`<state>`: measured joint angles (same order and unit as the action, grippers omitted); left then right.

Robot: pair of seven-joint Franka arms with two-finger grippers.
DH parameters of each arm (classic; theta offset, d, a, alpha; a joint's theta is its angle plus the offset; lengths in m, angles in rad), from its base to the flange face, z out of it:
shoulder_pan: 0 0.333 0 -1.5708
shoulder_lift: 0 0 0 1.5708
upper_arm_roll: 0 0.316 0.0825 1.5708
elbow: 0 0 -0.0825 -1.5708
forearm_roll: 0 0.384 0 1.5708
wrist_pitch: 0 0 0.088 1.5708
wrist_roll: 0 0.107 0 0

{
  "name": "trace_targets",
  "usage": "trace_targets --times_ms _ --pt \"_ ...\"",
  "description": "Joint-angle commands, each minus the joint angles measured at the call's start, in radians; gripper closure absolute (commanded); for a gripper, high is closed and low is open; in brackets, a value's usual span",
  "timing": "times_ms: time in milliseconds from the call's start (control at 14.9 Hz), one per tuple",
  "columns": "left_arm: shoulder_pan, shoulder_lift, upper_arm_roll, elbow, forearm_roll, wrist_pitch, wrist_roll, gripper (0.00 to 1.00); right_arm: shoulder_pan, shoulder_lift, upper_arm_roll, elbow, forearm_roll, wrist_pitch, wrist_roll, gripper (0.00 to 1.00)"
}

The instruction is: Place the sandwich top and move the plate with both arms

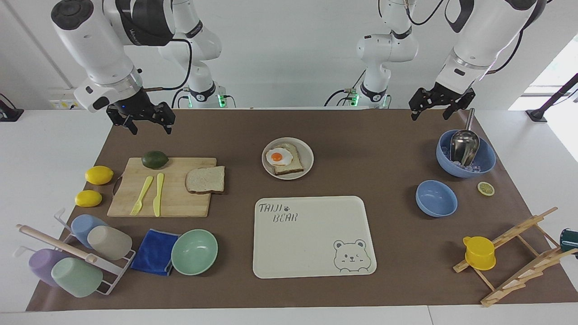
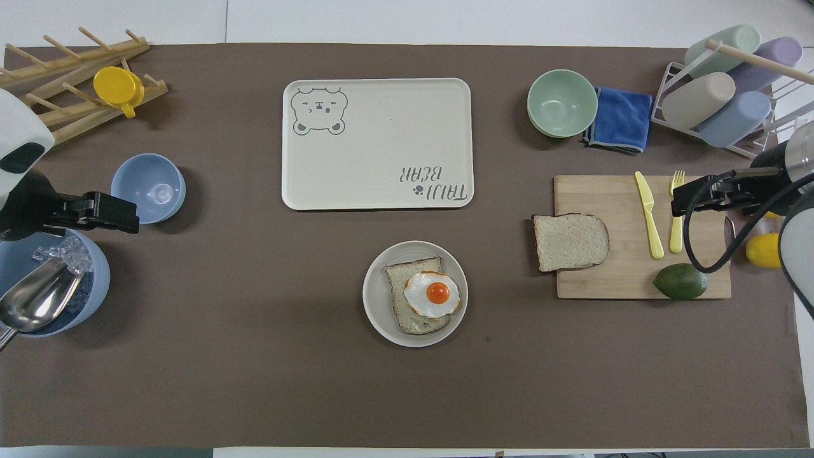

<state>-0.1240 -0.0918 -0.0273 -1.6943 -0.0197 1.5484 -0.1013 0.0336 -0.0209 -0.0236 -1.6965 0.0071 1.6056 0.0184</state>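
Fingers of the right gripper (image 1: 145, 122) and left gripper (image 1: 440, 107) hang spread and empty. Nothing is done yet: the sandwich top (image 1: 205, 179) lies on the cutting board (image 1: 135, 198); the plate (image 1: 308, 153) holds egg-topped bread (image 1: 284, 159), nearer the robots than the tray (image 1: 311, 253).

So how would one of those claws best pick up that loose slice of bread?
Probably by the crust edge of the sandwich top that overhangs the cutting board toward the plate. The slice lies flat, so only there could a finger slip underneath. The right gripper, hanging open at that end of the table, seems best placed.
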Motion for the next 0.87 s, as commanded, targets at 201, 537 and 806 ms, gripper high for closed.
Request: trace_targets --times_ms 201,537,806 --pt "0.004 -0.028 0.001 -0.028 0.004 0.019 -0.009 0.00 -0.006 -0.010 0.008 0.001 -0.010 -0.013 -0.020 0.00" --pt "0.010 -0.028 0.006 -0.028 0.004 0.018 -0.009 0.00 -0.021 -0.014 -0.002 -0.008 -0.002 0.020 -0.012 0.00" --pt "0.010 -0.028 0.006 -0.028 0.004 0.018 -0.009 0.00 -0.006 -0.028 0.004 -0.046 -0.024 0.065 -0.029 0.00"
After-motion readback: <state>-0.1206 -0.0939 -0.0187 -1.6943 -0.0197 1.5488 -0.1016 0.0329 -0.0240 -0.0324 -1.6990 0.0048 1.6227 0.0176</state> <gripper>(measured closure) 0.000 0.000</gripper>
